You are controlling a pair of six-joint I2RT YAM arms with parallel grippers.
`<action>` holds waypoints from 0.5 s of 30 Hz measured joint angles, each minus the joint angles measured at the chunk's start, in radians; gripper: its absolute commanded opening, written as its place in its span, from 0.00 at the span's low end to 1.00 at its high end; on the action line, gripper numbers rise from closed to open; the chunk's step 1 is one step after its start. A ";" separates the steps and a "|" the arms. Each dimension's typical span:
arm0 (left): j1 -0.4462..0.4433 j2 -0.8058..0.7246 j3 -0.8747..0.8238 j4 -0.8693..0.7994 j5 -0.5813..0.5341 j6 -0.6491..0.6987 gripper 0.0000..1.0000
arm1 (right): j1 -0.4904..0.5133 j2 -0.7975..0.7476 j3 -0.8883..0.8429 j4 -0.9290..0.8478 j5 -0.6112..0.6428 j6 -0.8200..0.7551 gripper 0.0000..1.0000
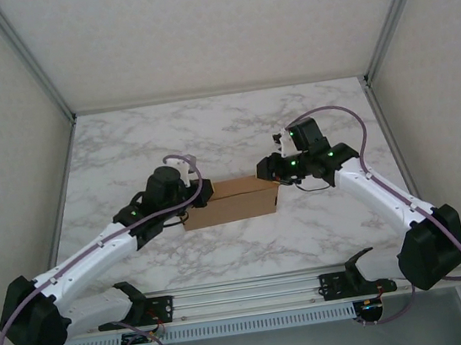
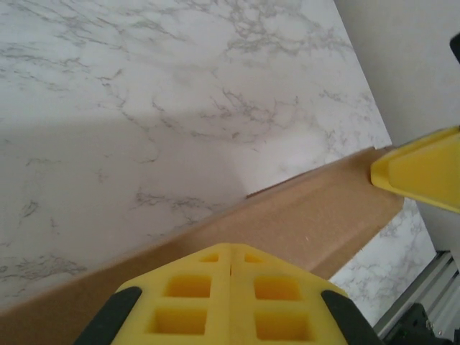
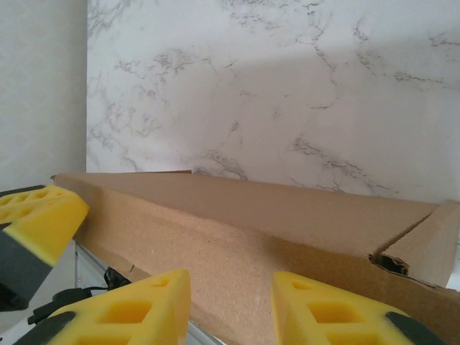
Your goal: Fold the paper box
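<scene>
Two ends of our paper box (image 1: 228,204): we see the left gripper (image 2: 230,250) squeezed closed, maybe pinching a wall, and the right gripper (image 3: 231,280) part-open at the other end.

Box (image 1: 230,200): brown cardboard, unprinted; a matt, finely speckled, fibrous face is seen, with raw cut edges.
Table (image 1: 207,124): a white top veined in grey like marble; it is seen as smooth, with a soft sheen.
Fingers (image 2: 194,298): yellow, matt, of a rubbery or foam-like look; square pockets are moulded in, and dark grey matt backing is seen behind.
Arms (image 1: 97,254): shells of plastic look, white and black, smooth, lightly glossy.
Cables (image 1: 362,138): a smooth lilac sheath.
Rail (image 1: 246,289): silver metal, ribbed, satin.
Walls (image 1: 0,101): off-white, matt, finely textured.
Posts (image 1: 28,54): grey metal, satin.
</scene>
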 measured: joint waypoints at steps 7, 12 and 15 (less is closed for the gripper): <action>0.008 0.000 -0.029 0.051 0.002 -0.020 0.00 | 0.005 0.000 0.007 -0.006 -0.005 0.000 0.45; 0.010 -0.008 -0.046 0.077 0.009 -0.030 0.00 | 0.008 -0.007 0.043 -0.071 0.007 -0.009 0.51; 0.011 -0.014 -0.055 0.087 0.010 -0.031 0.00 | 0.008 -0.026 0.072 -0.137 0.055 -0.028 0.50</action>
